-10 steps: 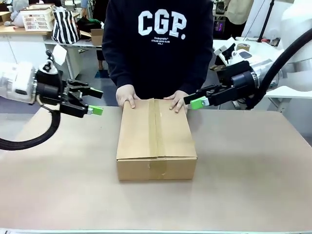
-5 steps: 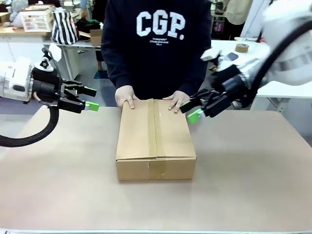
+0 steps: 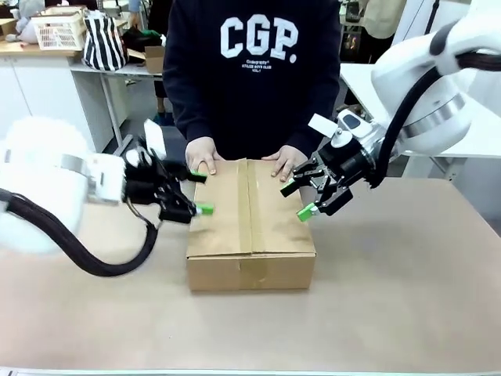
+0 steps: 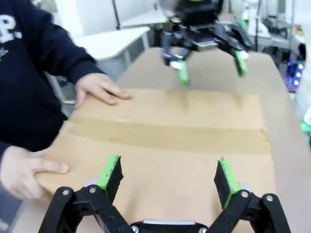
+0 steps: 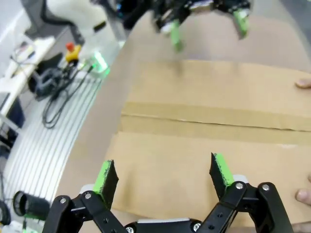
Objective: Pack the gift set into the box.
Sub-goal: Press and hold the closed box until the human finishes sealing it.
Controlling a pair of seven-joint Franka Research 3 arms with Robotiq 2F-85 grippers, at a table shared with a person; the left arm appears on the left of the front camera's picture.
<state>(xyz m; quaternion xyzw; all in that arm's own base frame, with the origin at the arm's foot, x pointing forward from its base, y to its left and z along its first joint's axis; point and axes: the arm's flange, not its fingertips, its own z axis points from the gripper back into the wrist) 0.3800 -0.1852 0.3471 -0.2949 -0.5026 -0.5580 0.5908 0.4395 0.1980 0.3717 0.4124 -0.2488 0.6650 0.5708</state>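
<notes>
Starting at the left side of the large plain brown cardboard box (image 3: 227, 223), what do you see?

The left gripper (image 3: 200, 193), black with green pads, at the box's left edge. Its fingers (image 4: 111, 171) are spread wide with nothing between them. In the left wrist view they point across the box's top. Whether a pad touches the cardboard I cannot tell.

And the box itself?

It sits on the beige counter (image 3: 391, 305) with its top flaps closed flat and a brown tape strip (image 3: 252, 200) running along its length. Its long sides run from the robot's side toward the person.

Where is the person?

Standing just behind the box's far end, in a dark sweatshirt (image 3: 313, 86) with white letters. One hand (image 3: 205, 154) lies flat on the box's far left corner. The other hand (image 3: 286, 163) lies on its far right corner, so there is one hand on either side of the tape.

And to the right of the box?

The right gripper (image 3: 296, 201), at the box's right edge, close to the hand on that far corner. Its fingers (image 5: 219, 170) are also released and wide apart, holding nothing. The right wrist view shows them aimed over the box's top, with the left gripper facing them from the box's opposite edge.
</notes>
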